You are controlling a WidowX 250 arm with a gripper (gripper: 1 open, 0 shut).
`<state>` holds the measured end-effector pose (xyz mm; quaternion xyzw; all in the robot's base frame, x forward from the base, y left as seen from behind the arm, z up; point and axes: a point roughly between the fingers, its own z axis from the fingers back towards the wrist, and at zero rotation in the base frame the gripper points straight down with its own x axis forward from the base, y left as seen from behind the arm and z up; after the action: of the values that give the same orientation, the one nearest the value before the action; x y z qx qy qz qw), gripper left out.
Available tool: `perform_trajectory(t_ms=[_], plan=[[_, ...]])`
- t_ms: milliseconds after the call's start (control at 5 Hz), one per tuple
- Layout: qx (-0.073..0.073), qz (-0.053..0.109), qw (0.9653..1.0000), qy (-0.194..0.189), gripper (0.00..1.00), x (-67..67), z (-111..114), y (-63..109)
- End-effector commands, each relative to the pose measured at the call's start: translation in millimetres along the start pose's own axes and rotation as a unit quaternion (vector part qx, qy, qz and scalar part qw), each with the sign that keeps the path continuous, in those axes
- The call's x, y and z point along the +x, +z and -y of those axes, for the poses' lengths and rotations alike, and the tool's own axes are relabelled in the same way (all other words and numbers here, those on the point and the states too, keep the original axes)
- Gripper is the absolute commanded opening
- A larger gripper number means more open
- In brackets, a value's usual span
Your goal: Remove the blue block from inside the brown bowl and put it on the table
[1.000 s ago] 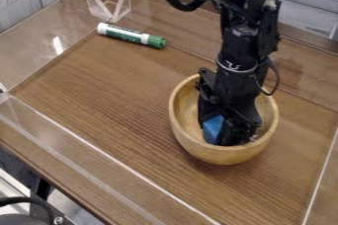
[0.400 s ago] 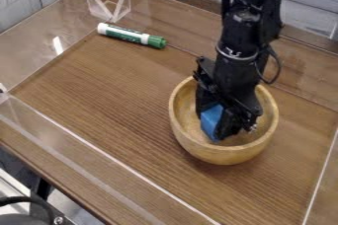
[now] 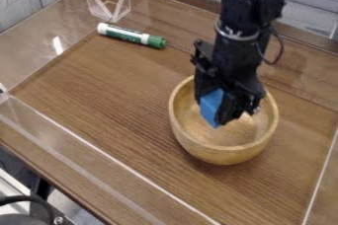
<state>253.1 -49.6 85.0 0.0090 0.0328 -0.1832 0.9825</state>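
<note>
1. Dark wood-grain table [image 3: 106, 101] with clear plastic walls forms the work surface.
2. Block [image 3: 211, 107]: blue, clamped between the fingers of the gripper [image 3: 219, 111], which points straight down. Block hangs above the bowl floor, about level with the rim, touching no wood as far as the view shows.
3. Gripper state: clenched on the block; jaws pressed to its sides.
4. Bowl [image 3: 192, 135]: light-brown wood, upright on the table directly under the gripper. Interior shows bare where visible.
5. Marker [image 3: 130, 37]: green and white, lying flat near the far wall, well apart from the bowl. Not part of the job.
6. Progress, as judged: grasp done, block lifted off the bowl floor. Removal is partly done, since the block is not yet clear of the bowl's outline.
7. Remaining, as judged: carry the block sideways past the rim, lower to bare table, release. Open table lies to the bowl's left.
</note>
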Motion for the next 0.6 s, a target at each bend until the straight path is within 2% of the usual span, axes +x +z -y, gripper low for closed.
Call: perform_trajectory(t_ms=[0, 200, 400], plan=[[0.015, 0.050, 0.9979, 0.038, 0.00, 3.5, -13, 39.9], [0.023, 0.066, 0.9934, 0.090, 0.00, -6.1, -32, 61.4], [0.027, 0.074, 0.9880, 0.133, 0.00, -22.7, -59, 68.6]])
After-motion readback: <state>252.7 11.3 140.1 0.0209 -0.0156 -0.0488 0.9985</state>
